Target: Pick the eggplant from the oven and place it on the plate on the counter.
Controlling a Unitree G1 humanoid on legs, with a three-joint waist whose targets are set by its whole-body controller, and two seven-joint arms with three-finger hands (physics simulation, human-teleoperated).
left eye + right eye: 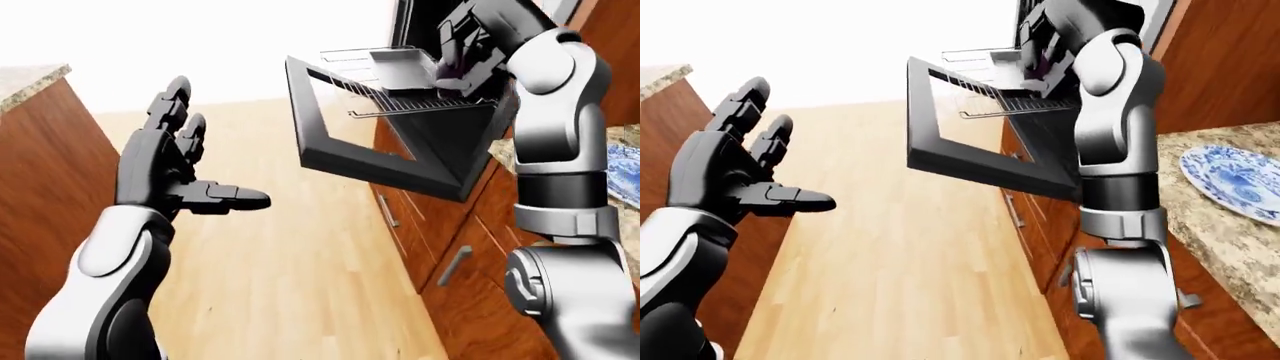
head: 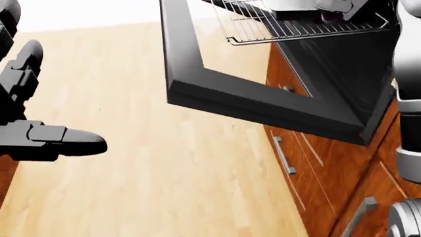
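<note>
Left-eye view: right hand (image 1: 462, 46) reaches onto the pulled-out oven rack (image 1: 420, 101), fingers closed around the purple eggplant (image 1: 450, 73) beside a grey tray (image 1: 400, 67) | left hand (image 1: 165, 154) raised over the wood floor (image 1: 300, 255), fingers spread, holding nothing | oven door (image 1: 350, 146) hangs open | plate (image 1: 1230, 176) on the counter (image 1: 1210, 225), right edge of right-eye view.

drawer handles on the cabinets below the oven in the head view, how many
3: one handle under the open oven door, one at bottom right, a small one partly hidden behind the door. More may be hidden.
</note>
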